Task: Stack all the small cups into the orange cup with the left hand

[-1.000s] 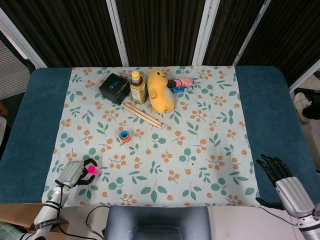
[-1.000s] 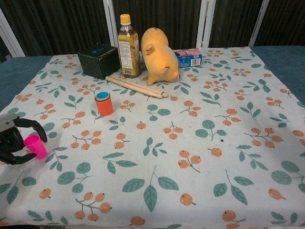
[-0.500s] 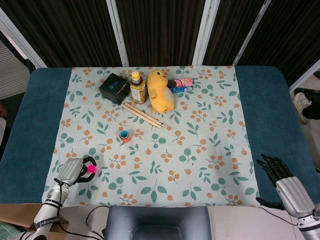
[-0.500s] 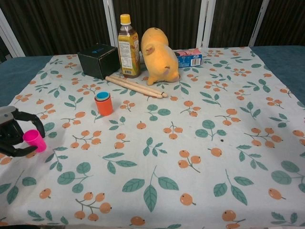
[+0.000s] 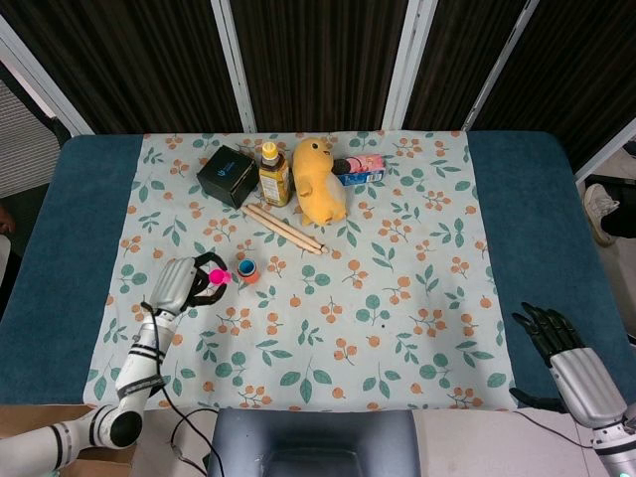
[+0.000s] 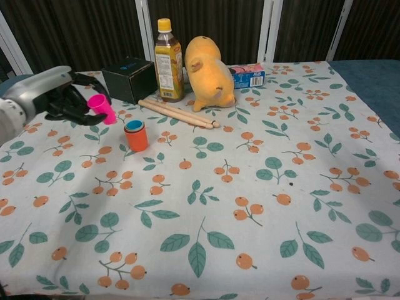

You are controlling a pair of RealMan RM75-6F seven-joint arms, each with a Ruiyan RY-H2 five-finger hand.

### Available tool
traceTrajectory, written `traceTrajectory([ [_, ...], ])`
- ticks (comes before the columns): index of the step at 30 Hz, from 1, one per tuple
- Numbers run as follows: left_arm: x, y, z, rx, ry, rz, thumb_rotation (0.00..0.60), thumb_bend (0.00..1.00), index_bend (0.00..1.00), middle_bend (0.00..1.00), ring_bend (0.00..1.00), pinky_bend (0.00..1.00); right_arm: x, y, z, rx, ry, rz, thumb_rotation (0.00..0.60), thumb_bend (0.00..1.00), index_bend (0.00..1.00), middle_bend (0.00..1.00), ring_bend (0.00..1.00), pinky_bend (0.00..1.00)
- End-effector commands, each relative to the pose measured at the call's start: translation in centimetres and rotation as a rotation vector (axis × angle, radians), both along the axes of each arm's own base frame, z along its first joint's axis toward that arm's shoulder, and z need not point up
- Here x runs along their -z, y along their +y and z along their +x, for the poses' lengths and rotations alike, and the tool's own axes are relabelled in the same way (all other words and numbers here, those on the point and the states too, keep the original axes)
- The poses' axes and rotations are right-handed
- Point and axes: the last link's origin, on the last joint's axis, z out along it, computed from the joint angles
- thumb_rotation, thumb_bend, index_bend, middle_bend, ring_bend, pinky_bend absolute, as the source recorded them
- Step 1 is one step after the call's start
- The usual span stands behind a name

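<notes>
Left hand (image 6: 53, 95) grips pink cup (image 6: 100, 108), held tilted above the cloth, just left of orange cup (image 6: 136, 138). Orange cup stands upright on table (image 5: 70, 229), a blue cup (image 6: 134, 125) nested inside. Right hand (image 5: 568, 356) at the table's near right corner, holding nothing; fingers look slightly apart, though the view is poor. Bottle (image 6: 167, 60), plush (image 6: 209, 70), sticks (image 6: 178, 113) behind.

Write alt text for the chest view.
The left hand holds a pink cup in the air just left of an orange cup with a blue cup inside. Behind stand a black box, bottle, yellow plush toy and two wooden sticks.
</notes>
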Motion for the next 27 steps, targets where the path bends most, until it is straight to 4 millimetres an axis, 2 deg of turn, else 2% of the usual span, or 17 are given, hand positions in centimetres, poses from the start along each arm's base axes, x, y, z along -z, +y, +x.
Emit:
traceTrajectory([
  [1,1.3,2.1,1.9,-0.010,0.006,0.014,0.600,0.35,0.59,1.00,1.00,1.00,0.0,-0.3,-0.1,0.008,0.003,0.001,0.600,0.12,0.00,0.00,0.00,0.00],
  [11,3.4,4.2,1.9,-0.058,0.031,0.014,0.600,0.35,0.59,1.00,1.00,1.00,-0.5,-0.4,-0.3,0.022,-0.002,-0.018,0.600,0.12,0.00,0.00,0.00,0.00],
  [27,4.4,3.5,1.4,-0.066,0.063,-0.033,0.600,0.35,0.59,1.00,1.00,1.00,-0.6,-0.3,-0.3,0.020,-0.004,-0.017,0.600,0.12,0.00,0.00,0.00,0.00],
])
